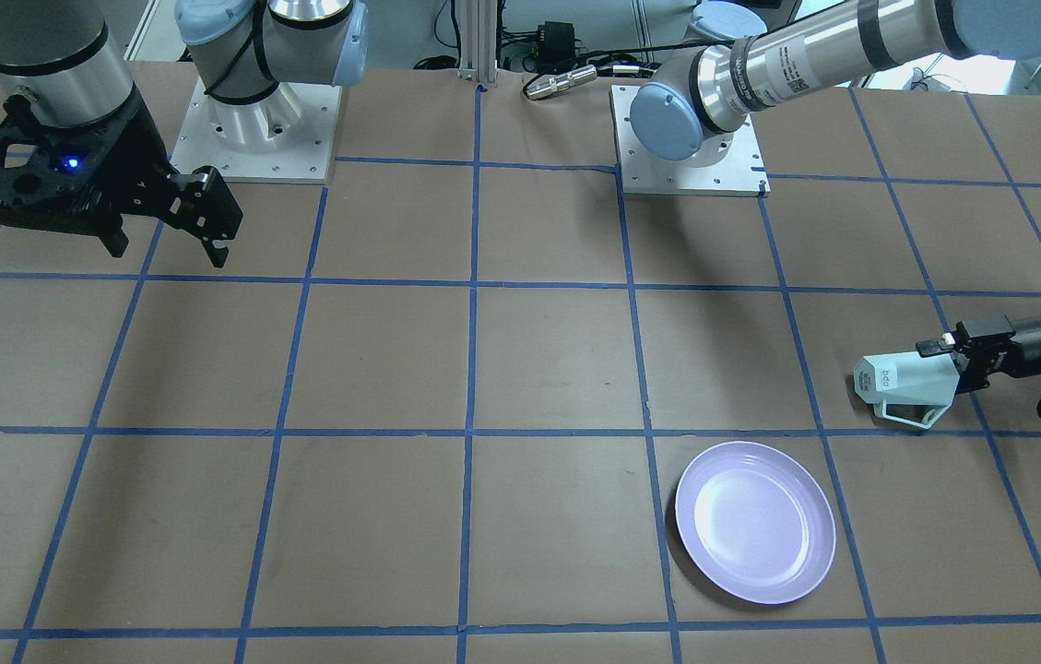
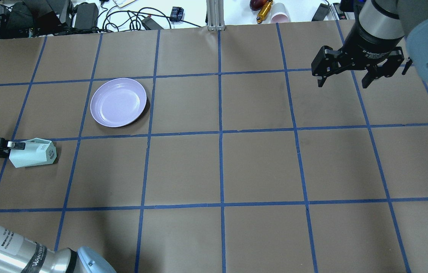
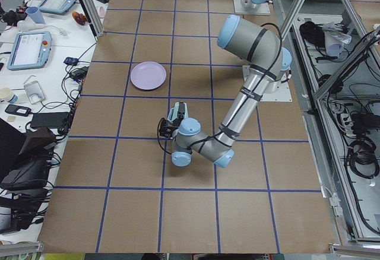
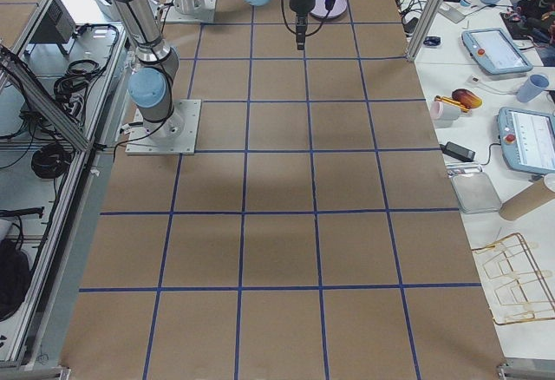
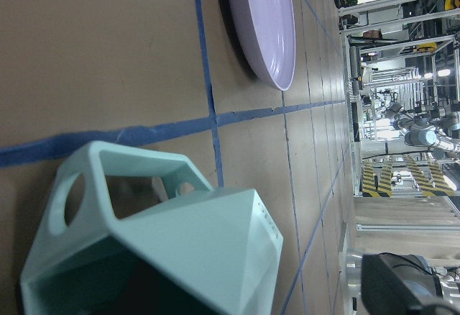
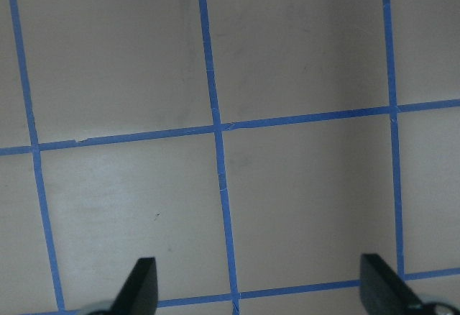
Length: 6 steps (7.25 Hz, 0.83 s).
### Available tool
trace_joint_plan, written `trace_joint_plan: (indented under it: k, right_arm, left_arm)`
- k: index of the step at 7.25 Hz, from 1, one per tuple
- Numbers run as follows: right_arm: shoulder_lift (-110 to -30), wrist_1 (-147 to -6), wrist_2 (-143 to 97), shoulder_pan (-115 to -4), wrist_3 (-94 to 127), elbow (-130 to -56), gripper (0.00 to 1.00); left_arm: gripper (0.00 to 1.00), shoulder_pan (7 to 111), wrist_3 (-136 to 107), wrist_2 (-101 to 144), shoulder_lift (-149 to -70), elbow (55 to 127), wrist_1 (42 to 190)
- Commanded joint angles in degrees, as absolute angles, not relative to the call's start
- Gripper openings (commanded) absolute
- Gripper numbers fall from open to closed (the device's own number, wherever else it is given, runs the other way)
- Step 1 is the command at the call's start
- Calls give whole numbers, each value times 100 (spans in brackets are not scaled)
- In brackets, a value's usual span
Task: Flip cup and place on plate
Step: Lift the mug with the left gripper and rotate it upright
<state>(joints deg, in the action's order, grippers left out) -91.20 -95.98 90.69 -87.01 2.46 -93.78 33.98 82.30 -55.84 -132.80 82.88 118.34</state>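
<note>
Across the front-facing view, the left gripper (image 1: 949, 355) is open at the rim of the mint cup (image 1: 907, 387), tipped sideways near the lavender plate (image 1: 755, 521); rotate fully before lowering. Overhead, the right gripper (image 2: 344, 81) hangs spread, well apart.

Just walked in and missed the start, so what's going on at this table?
The left arm's tool is open at the rim of a mint cup. The cup is tipped on its side, base pointing away from the tool, handle down near the table. It is not yet on the lavender plate, which sits bare a short way off. The right arm's tool hangs open above the far side of the table, holding nothing.
</note>
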Motion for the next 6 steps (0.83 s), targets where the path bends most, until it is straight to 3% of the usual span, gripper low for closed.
trace_joint_plan:
  k: [1, 2, 5, 6]
  right_arm:
    - [-9123, -9598, 9070, -8701, 246, -9378, 100]
    - [-9123, -9598, 9070, -8701, 246, -9378, 100]
    - [-9123, -9598, 9070, -8701, 246, -9378, 100]
    - [-9123, -9598, 9070, -8701, 246, -9378, 100]
  left_arm:
    - [91, 3401, 8244, -5555, -13280, 8288, 11839]
    - [72, 3401, 8270, -5555, -13280, 8305, 11821]
    - [46, 3401, 8437, -5555, -13280, 8323, 11795]
    - [30, 3401, 8429, -5555, -13272, 8323, 11795]
